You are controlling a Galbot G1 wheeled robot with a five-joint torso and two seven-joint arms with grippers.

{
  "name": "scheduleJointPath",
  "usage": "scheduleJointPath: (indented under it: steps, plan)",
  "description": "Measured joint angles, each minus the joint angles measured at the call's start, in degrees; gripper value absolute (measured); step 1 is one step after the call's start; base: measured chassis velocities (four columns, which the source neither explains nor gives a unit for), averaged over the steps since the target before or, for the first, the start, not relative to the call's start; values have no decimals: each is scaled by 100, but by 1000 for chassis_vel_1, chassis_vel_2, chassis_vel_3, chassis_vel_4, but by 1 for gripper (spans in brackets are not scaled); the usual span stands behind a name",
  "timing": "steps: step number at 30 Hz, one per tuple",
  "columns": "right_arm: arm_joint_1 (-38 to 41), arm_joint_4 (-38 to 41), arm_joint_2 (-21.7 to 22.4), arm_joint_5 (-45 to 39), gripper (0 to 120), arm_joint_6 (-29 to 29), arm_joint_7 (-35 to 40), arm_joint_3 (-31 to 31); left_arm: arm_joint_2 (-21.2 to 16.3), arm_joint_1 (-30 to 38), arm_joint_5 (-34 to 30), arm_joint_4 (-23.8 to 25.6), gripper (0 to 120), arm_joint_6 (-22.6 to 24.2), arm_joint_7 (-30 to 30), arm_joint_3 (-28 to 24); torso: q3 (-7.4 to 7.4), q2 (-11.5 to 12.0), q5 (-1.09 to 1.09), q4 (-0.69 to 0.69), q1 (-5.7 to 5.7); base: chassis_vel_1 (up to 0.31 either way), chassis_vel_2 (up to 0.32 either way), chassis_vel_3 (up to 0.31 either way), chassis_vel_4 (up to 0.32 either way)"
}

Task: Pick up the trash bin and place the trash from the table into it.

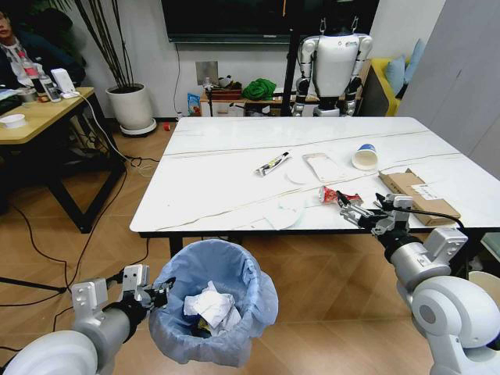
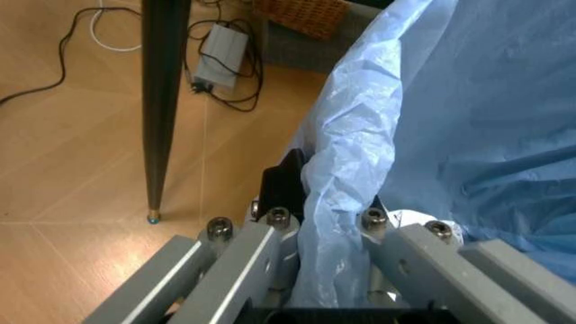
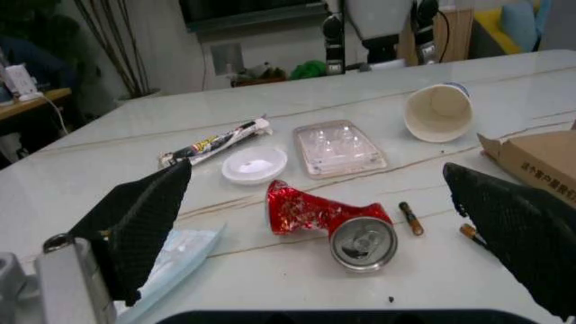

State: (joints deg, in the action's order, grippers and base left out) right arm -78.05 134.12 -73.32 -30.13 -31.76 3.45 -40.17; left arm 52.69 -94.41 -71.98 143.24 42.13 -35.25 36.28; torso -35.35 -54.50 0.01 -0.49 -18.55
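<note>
Our left gripper (image 1: 162, 293) clamps the bin (image 1: 212, 312) rim; right gripper (image 1: 361, 212) wide open, empty, over the marble table (image 1: 234, 164) by the can (image 3: 331, 221).

From the head you are looking forward and down over the table (image 1: 234, 168) and the trash bin (image 1: 212, 312) below its near edge. Your left wrist camera is sitting right against the bin's blue liner (image 2: 450, 121), facing the floor. Your right wrist camera is looking low across the tabletop at the crushed red can (image 3: 328, 223) just ahead, which the head view is also showing.
</note>
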Motion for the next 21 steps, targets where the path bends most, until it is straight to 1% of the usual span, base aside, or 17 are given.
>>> scheduleJointPath:
  steps: [7,12,21]
  plan:
    - [-39,1,-39,122,100,34,35,201,-31,6,8,0,2,0,56,15,0,0,-2,2,0,1,-14,3,13]
    - [26,-7,-27,151,100,-26,127,400,-31,-43,8,0,2,0,113,31,0,0,-2,1,0,22,11,-10,-2]
    - [253,-75,86,-212,100,-341,585,602,-23,-155,25,0,2,0,216,113,0,0,-1,1,0,0,0,0,0]
